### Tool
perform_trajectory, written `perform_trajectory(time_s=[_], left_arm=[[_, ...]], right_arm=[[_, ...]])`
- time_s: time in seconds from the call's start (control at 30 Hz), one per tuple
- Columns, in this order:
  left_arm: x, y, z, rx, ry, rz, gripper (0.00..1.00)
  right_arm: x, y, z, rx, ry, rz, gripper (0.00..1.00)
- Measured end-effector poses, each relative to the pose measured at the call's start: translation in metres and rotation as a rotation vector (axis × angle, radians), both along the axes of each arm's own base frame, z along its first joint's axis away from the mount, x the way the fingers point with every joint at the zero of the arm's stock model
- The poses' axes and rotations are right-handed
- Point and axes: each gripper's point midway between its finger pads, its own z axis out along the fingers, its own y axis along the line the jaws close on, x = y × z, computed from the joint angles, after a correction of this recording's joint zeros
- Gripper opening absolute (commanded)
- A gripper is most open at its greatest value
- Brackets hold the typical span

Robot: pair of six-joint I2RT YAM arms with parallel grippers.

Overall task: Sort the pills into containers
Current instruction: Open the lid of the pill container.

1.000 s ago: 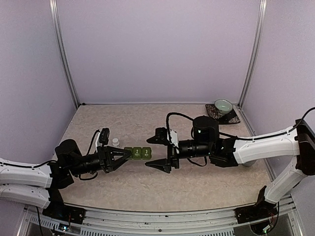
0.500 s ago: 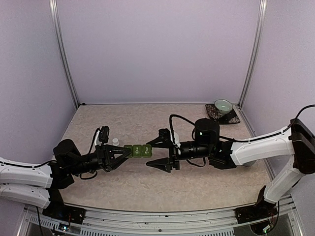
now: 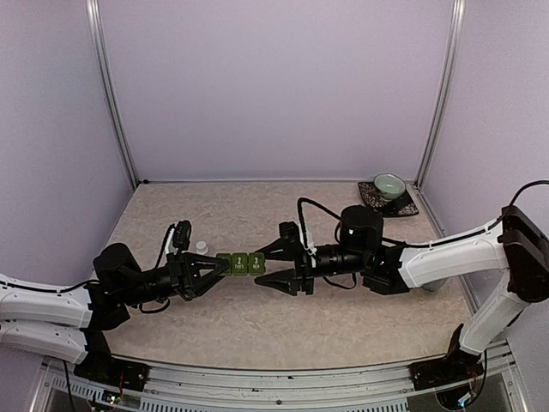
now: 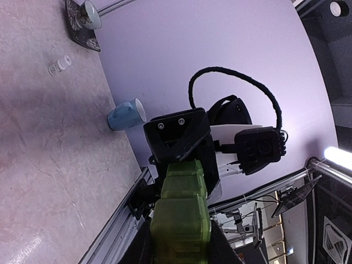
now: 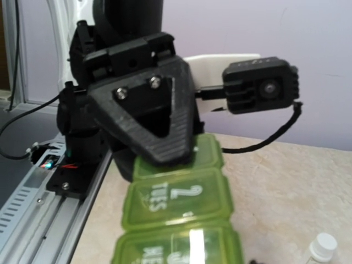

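Dark green plastic strip of three joined square lidded compartments (image 3: 240, 264) is held well above the table, between both grippers. Left gripper (image 3: 216, 269) pinches strip's left end, fingers pressed onto it. Right gripper (image 3: 264, 269) at strip's right end, fingers spread to either side; contact with strip unclear, possibly none yet. Small white-capped clear bottle (image 3: 201, 247) just behind strip on beige table (image 3: 223, 330).
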Motion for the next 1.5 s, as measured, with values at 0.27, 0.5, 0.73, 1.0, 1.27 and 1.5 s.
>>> perform_trajectory(time_s=[0.27,0.5,0.73,1.0,1.27,1.5], left_arm=[[0.000,0.000,0.001,-0.006,0.000,0.000,0.25],[0.000,0.000,0.006,-0.020,-0.008,-0.003,0.25],[0.001,-0.001,0.010,-0.033,-0.004,-0.001,0.25],[0.000,-0.002,0.012,-0.044,0.002,-0.006,0.25],[-0.001,-0.002,0.012,-0.045,0.003,-0.008,0.25],[-0.001,-0.002,0.012,-0.048,0.010,-0.009,0.25]], right_arm=[[-0.001,0.002,-0.008,-0.013,0.009,0.015,0.52],[0.000,0.002,-0.001,0.014,-0.008,0.010,0.38],[0.000,0.002,0.004,0.039,-0.018,0.020,0.45],[-0.002,0.002,0.009,0.064,-0.013,0.031,0.47],[-0.005,0.001,0.012,0.082,0.000,0.054,0.47],[-0.005,0.001,0.012,0.090,0.009,0.066,0.31]])
